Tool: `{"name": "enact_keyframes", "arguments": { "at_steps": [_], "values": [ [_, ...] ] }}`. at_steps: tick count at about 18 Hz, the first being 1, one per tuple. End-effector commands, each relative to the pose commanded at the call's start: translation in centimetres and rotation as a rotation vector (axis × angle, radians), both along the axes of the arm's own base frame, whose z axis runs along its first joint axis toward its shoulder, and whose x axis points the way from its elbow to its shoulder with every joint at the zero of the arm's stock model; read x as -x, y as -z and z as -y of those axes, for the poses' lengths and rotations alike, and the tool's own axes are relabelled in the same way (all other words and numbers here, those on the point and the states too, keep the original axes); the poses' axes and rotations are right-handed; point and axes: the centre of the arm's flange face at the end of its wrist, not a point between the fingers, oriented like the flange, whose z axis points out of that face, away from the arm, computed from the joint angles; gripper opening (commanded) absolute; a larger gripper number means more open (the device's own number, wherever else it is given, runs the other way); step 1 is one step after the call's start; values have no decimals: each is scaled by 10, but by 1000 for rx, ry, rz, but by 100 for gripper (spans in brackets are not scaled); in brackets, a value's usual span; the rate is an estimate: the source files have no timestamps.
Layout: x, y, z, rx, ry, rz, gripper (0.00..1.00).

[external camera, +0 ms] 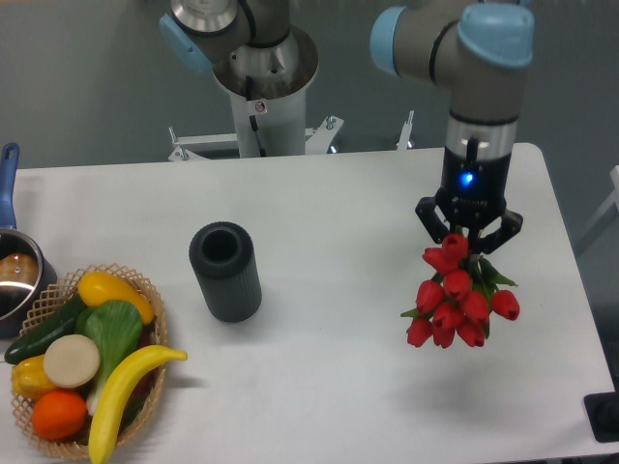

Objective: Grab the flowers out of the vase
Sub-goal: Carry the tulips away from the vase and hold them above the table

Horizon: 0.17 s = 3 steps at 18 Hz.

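The flowers (456, 298), a bunch of red tulip buds with green leaves, hang over the right part of the white table. My gripper (468, 235) is shut on the top of the bunch, its fingers to either side of the uppermost bud. The vase (225, 271), dark grey and ribbed, stands upright left of centre with its round mouth open and nothing in it. The bunch is well to the right of the vase and apart from it.
A wicker basket (150, 387) of fruit and vegetables sits at the front left corner. A steel pot (14, 275) with a blue handle is at the left edge. The arm's base (259, 77) stands behind the table. A dark object (605, 416) sits at the far right edge.
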Motion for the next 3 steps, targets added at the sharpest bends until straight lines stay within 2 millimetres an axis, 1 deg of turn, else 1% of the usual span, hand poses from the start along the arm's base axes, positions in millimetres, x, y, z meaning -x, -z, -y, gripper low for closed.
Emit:
{"name": "enact_keyframes", "arguments": {
  "at_steps": [2, 3],
  "values": [
    [4, 2, -1, 19, -3, 3, 0],
    [8, 9, -1, 26, -5, 12, 0]
  ]
}}
